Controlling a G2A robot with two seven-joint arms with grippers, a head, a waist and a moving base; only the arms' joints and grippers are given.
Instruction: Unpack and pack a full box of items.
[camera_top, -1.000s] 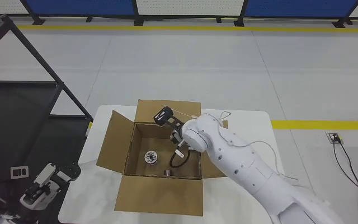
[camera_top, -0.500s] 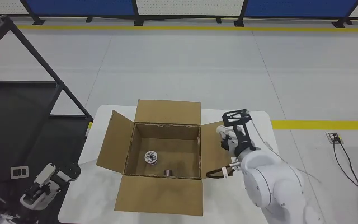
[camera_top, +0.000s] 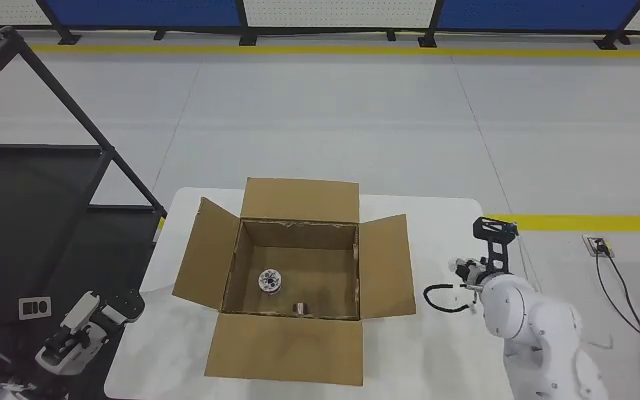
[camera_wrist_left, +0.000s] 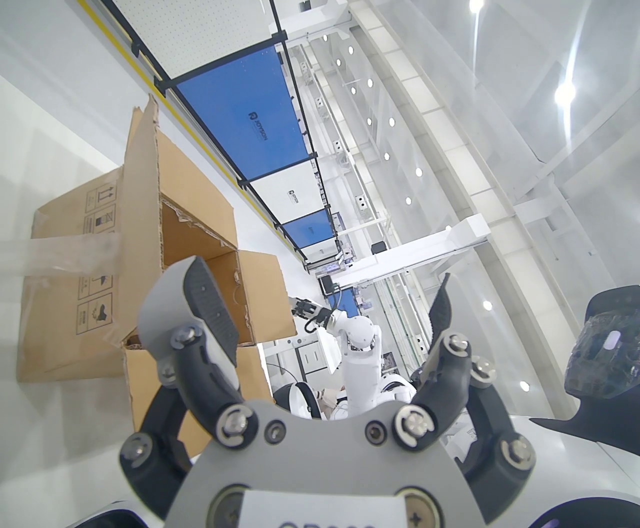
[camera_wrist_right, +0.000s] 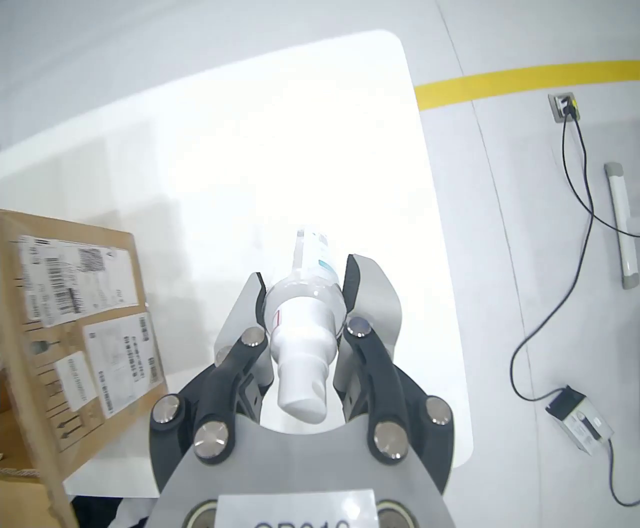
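Cardboard, brown: the box (camera_top: 285, 350) stands open on the white worktop (camera_top: 430, 350), flaps spread. A small round item (camera_top: 269, 280) and a smaller dark item (camera_top: 299, 307) lie on its floor. The right pincer (camera_top: 463, 268) is beyond the right flap, near the worktop's right edge.

Left wrist view: left pincer (camera_wrist_left: 325, 305) spread wide, nothing between the ribbed pads (camera_wrist_left: 210, 300).

Right wrist view: right pincer (camera_wrist_right: 305, 285) clamps a clear spray bottle (camera_wrist_right: 311, 260) at the shoulder. Its long axis runs along the fingers, white cap toward the wrist, base toward the worktop.
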